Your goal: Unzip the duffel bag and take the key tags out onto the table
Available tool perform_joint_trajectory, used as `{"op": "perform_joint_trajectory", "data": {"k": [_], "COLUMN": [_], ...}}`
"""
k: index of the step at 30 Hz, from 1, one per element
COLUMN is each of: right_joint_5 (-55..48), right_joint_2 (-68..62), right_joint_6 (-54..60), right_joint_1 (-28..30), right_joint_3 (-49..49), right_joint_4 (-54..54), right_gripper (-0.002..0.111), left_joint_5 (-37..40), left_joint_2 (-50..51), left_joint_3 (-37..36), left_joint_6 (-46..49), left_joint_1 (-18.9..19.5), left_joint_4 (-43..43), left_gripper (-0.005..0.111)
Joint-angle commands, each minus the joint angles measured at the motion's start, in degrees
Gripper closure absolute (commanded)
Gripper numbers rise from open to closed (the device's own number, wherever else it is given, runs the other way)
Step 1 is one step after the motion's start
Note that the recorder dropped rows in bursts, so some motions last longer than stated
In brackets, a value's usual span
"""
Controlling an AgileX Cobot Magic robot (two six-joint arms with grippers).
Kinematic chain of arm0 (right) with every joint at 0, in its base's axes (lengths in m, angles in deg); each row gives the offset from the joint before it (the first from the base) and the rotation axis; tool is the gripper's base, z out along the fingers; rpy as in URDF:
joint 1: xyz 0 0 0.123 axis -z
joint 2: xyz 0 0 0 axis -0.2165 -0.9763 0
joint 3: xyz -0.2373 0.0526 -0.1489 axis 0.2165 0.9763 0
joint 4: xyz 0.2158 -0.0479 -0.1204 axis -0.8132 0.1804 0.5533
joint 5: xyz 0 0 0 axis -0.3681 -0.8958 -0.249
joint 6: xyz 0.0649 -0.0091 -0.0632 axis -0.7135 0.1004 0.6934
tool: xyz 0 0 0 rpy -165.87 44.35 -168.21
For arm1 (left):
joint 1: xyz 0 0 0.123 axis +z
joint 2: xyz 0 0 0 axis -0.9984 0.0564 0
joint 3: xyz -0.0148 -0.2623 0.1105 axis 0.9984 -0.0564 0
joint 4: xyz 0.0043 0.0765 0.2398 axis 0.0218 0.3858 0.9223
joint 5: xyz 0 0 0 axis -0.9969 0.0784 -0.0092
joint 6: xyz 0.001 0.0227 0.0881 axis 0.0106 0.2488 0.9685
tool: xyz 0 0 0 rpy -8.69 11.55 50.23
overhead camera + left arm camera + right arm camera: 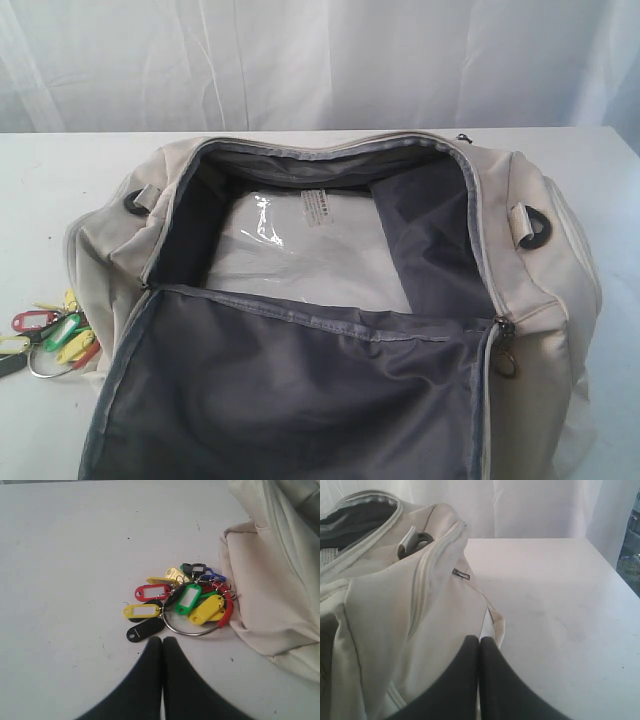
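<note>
The bag (560,250) lies on the tabletop (60,180) with its long axis across the exterior view, mouth up, unzipped flap folded toward the camera; it looks soft, limp and light, best taken by a strap or zipper edge. The tags (185,602) lie flat on the tabletop just beside the bag's left end, fanning from their ring (192,633) mostly away from the bag; they look like light, hard, slick plastic, so the ring seems the surest hold. The left tool (161,640) hangs over them, jaws almost together, and the right tool (479,639), closed on nothing, hangs by the bag's right end.
</note>
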Motion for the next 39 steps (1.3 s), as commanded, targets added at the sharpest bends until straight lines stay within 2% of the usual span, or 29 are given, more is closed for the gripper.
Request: {"op": "perform_joint_trajectory", "data": {"k": [1, 10, 39], "right_joint_5": [0.81, 0.81, 0.93], "right_joint_2": [0.3, 0.3, 0.3], "right_joint_6": [-0.07, -0.07, -0.07], "right_joint_1": [-0.36, -0.36, -0.39], "right_joint_3": [0.2, 0.2, 0.2], "right_joint_4": [-0.08, -0.08, -0.08], "right_gripper": [0.108, 0.108, 0.108], "left_joint_5": [-0.24, -0.24, -0.24], "left_joint_2": [-0.21, -0.21, -0.21], "left_joint_3": [-0.12, -0.12, -0.12], "left_joint_6": [-0.45, -0.45, -0.45], "left_joint_1": [0.21, 2.51, 2.51], "left_joint_4": [-0.22, -0.22, -0.22], "left_gripper": [0.107, 0.107, 0.107]}}
